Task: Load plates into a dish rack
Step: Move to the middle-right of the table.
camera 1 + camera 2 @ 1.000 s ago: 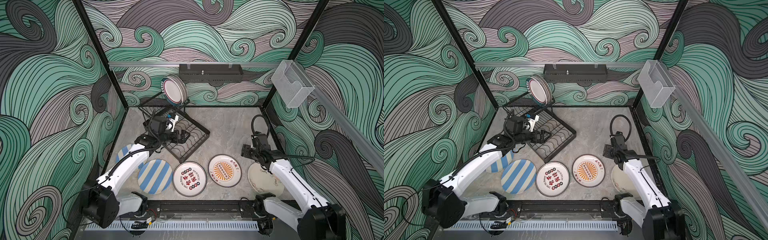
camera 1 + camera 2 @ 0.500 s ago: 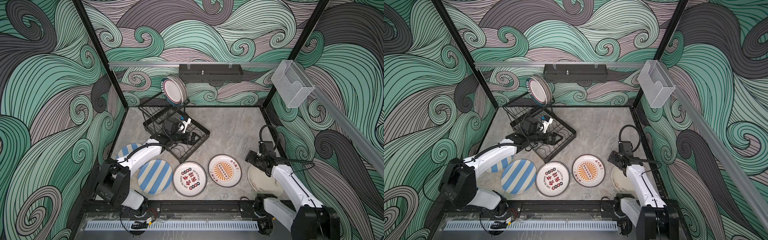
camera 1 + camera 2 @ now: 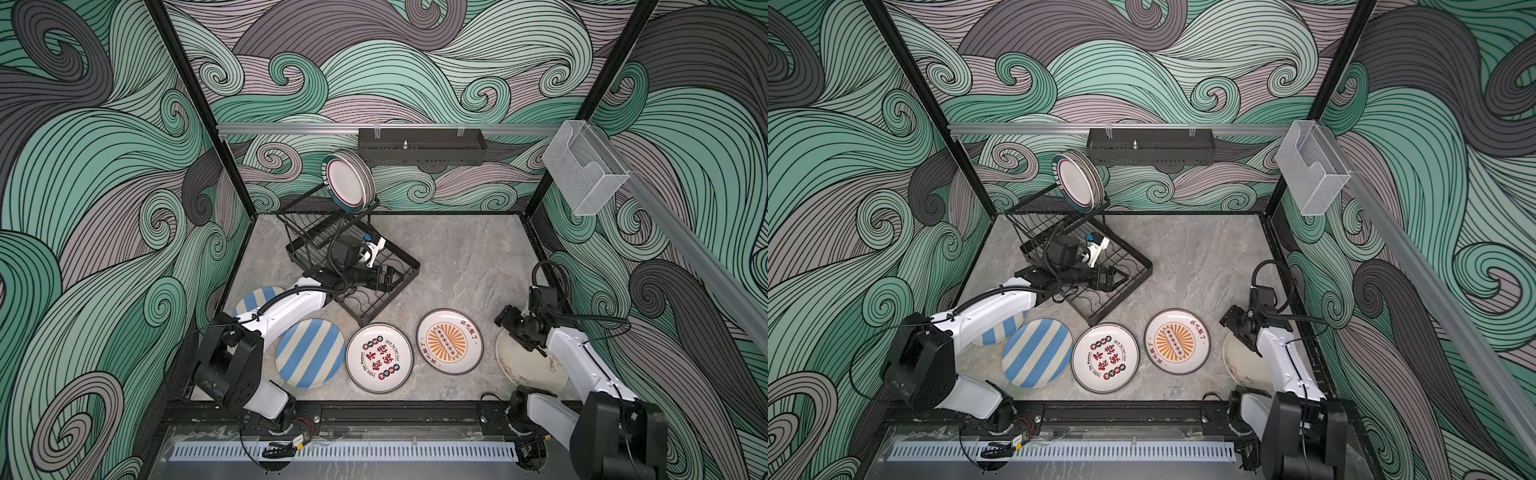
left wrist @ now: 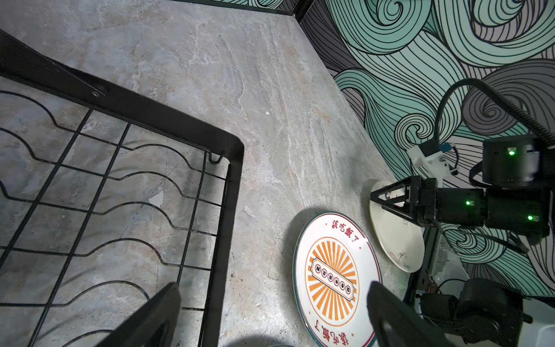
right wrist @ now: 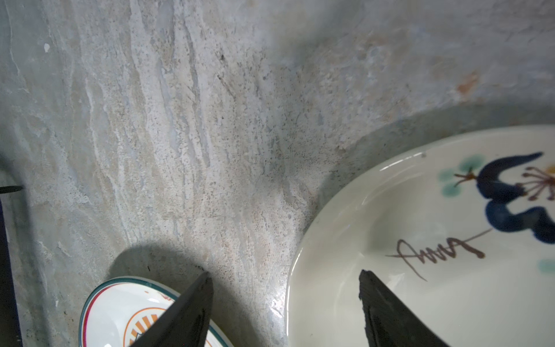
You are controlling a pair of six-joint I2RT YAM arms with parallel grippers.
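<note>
Plates (image 3: 349,180) standing on edge in the raised shelf of the dish rack (image 3: 389,296), well beyond the left gripper (image 3: 388,280) and above it; the rest flat on the table (image 3: 465,257). Left arm: shoulder block at the near edge, white forearm stretched forward and low across a half-hidden striped plate (image 3: 251,297), wrist level, pointing out over the rack's flat wavy-wire base, close to its corner. Jaws spread wide in the left wrist view (image 4: 273,297), nothing between them; rack grid seen past one finger, sunburst plate (image 4: 333,270) past the other. On the near side of that gripper, a fully visible striped plate (image 3: 309,353) and a red-and-black lettered plate (image 3: 379,357). Right arm: folded tight, white forearm rising from its base, wrist bent over, right gripper (image 3: 503,322) tipped down at the cream plate (image 3: 523,365), on the rim nearest the sunburst plate. Released, fingers (image 5: 198,300) well apart and straddling that rim in the right wrist view: one over the cream plate's glazed well beside a brown scribble and a dark blue painted flower, the other over the bare strip of table before the sunburst plate. Contact with the cream plate: cannot tell.
</note>
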